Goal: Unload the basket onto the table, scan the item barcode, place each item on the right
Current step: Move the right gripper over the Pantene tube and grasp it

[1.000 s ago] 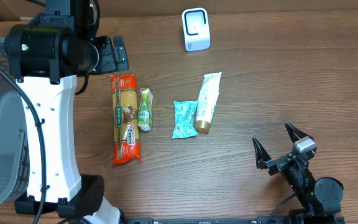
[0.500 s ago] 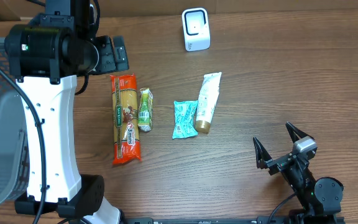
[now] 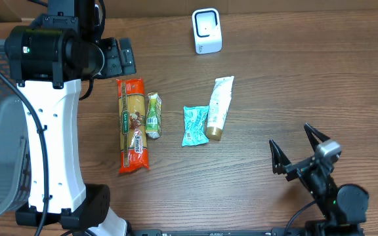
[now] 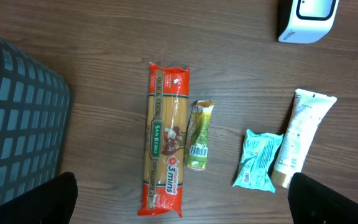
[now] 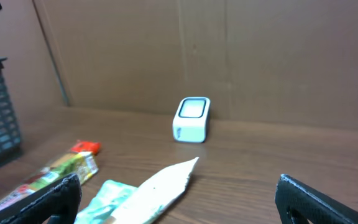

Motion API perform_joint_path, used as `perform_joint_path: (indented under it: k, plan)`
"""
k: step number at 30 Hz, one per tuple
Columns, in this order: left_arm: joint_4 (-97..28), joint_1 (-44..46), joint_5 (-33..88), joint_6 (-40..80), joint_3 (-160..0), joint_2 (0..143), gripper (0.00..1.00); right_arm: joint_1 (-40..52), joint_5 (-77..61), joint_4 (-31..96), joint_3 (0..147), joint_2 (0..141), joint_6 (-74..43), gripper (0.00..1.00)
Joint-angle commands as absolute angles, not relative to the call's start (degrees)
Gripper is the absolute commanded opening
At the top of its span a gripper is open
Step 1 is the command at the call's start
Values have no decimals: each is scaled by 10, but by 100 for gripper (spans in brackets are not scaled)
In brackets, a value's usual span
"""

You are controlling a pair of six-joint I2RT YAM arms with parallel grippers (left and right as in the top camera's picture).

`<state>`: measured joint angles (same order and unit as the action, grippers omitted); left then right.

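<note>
My right gripper (image 3: pixel 289 134) has moved a little upward and is empty, its jaws wide apart. My left gripper (image 3: pixel 118 58) is also wide open. The pasta packet (image 3: pixel 132 124), green sachet (image 3: pixel 153 115), teal pouch (image 3: pixel 194 125) and tube (image 3: pixel 218 108) lie in a row, with the scanner (image 3: pixel 207 31) beyond them. My right wrist view shows the cardboard wall (image 5: pixel 166 50) behind the scanner.
</note>
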<state>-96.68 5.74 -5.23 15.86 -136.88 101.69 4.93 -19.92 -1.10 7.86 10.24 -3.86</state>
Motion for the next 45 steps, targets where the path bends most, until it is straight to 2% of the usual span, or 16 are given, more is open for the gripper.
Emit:
perform_joint_path:
  k: [1, 4, 12, 21, 23, 31, 35, 41, 45]
  plan:
    - [-968, 57, -60, 148, -1370, 1019, 100, 51, -232, 2, 173, 185, -50, 100]
    - [-968, 57, -60, 148, -1370, 1019, 100, 51, -264, 37, 254, 283, -50, 100]
    - [-968, 57, -60, 148, -1370, 1019, 100, 57, -324, 231, 534, 592, -50, 100]
    - [-968, 57, -60, 148, -1370, 1019, 100, 140, -321, 444, 841, 902, 10, 100]
    - [-968, 57, -60, 148, -1370, 1019, 100, 150, -322, 446, 878, 949, 9, 100]
    - [-968, 57, -60, 148, -1370, 1019, 100, 179, -335, 297, 885, 1059, -2, 100]
    - [-968, 57, -60, 148, -1370, 1019, 100, 217, -284, 256, 885, 1104, -2, 95]
    - [-968, 57, -60, 148, -1370, 1019, 100, 257, -234, 253, 913, 1179, -1, 93]
    - [-968, 57, -60, 148, -1370, 1019, 100, 266, -225, 295, 963, 1233, -1, 88]
